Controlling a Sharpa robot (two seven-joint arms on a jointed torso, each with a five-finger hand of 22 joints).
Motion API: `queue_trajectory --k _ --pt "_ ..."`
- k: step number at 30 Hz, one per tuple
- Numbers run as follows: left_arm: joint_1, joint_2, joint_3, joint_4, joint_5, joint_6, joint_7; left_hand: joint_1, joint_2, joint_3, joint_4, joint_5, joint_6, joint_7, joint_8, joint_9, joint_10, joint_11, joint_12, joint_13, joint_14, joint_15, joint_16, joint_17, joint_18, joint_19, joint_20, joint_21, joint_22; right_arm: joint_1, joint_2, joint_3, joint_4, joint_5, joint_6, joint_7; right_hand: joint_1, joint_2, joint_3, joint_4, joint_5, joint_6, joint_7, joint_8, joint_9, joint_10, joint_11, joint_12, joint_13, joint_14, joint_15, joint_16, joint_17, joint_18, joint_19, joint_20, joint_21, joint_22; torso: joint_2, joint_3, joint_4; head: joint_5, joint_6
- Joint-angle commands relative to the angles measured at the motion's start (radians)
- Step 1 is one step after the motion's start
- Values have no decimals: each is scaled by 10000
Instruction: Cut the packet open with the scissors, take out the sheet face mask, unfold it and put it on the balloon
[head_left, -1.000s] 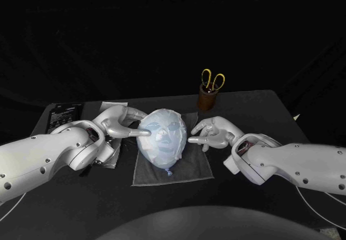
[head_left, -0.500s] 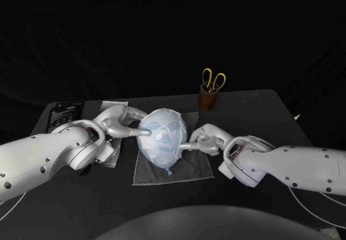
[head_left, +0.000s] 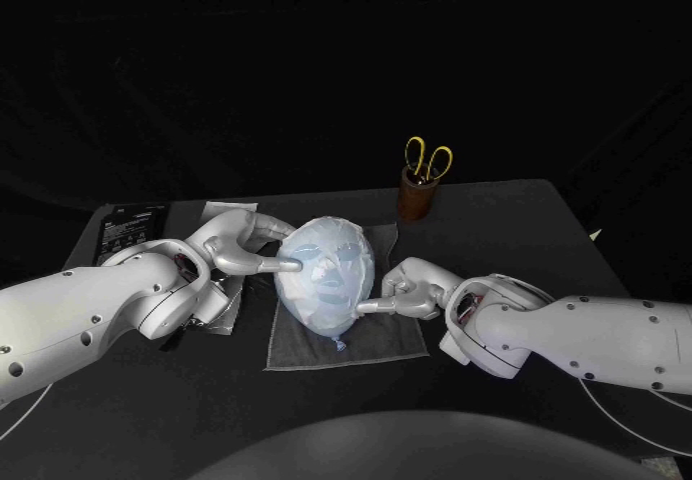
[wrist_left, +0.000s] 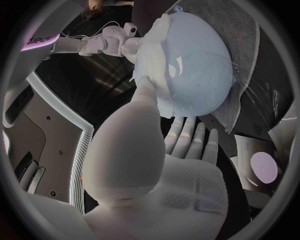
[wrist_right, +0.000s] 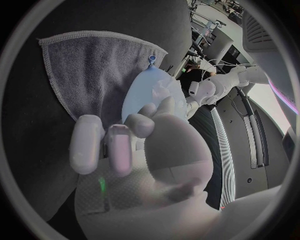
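Right hand (head_left: 408, 292) has slid down the pale-blue balloon (head_left: 325, 300) at the black table's (head_left: 505, 220) middle, one fingertip (head_left: 369, 304) pressing, others tucked. Left hand (head_left: 238, 250), fingers spread, props the opposite side. White sheet mask (head_left: 335, 262) is on; I'd smooth its edges next.

Nothing properly readable here. Tiny white print on the black flat pack (head_left: 127, 228) at the far left corner of the table (head_left: 505, 220), way too small to make out. Dark lettering on my body too, upside down and bent, not legible.
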Motion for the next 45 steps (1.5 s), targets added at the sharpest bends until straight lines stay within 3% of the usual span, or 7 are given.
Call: queue_trajectory --k 1,12,15,18,29,35,45 --pt "-36 18 -34 47 0 343 -59 19 101 71 4 -69 23 737 19 -3 85 -4 34 10 52 16 -48 9 152 46 0 35 -14 -19 34 1 59 -384 400 -100 -96 4 88 -19 -29 307 -177 1306 2644 851 -574 2680 5921 599 -78 19 286 -181 28 -59 94 591 11 3 8 -16 1" --pt "-36 24 -34 43 1 356 -55 19 104 74 4 -70 12 740 16 -7 91 -1 32 10 54 19 -51 9 159 46 0 35 -16 -65 201 2 42 -296 187 43 -184 -8 153 -11 -29 412 -210 1427 2908 881 -603 2698 5978 608 -101 32 319 -193 52 -81 141 642 -3 -2 10 -36 1" --pt "-36 32 -35 43 1 362 -51 19 103 77 4 -70 13 743 16 -7 98 2 28 9 60 22 -53 10 167 49 1 36 -16 -75 317 3 -101 -108 87 37 -647 327 136 -15 -30 482 -246 1485 3130 926 -637 2725 6068 626 -130 64 397 -211 90 -112 211 720 4 0 24 -43 7" --pt "-36 34 -34 44 1 366 -51 19 103 77 4 -70 13 743 16 -7 98 2 28 9 60 22 -53 10 167 49 1 36 -16 -80 424 3 -260 -26 70 5 -675 463 107 -23 -29 501 -258 1493 3193 943 -647 2740 6108 635 -139 82 438 -219 108 -121 244 754 6 -2 20 -42 8" --pt "-36 29 -34 33 1 365 -60 18 105 80 4 -70 7 746 14 -10 105 5 23 8 58 24 -60 9 176 40 2 34 -24 -96 553 4 -659 -74 239 -8 -106 1142 -113 -134 -28 589 -308 1470 3492 992 -693 2746 6214 649 -179 106 513 -236 139 -164 314 850 -12 2 5 -25 1" --pt "-36 23 -34 1 1 363 -68 18 105 80 4 -70 7 746 14 -10 105 5 23 8 58 24 -60 9 176 40 2 34 -24 -98 398 4 -745 -357 501 130 428 1101 -344 -236 -30 592 -313 1405 3602 998 -697 2722 6236 653 -183 113 548 -241 137 -172 326 885 -1 5 3 -30 1" --pt "-36 27 -34 -53 1 354 -81 18 105 80 4 -70 7 746 14 -10 105 5 23 8 58 24 -60 9 176 40 2 34 -24 -98 98 3 -852 -676 692 170 565 1074 -355 -249 -28 585 -311 1378 3620 995 -696 2707 6231 653 -182 111 552 -244 140 -170 335 900 -5 9 0 -57 1"
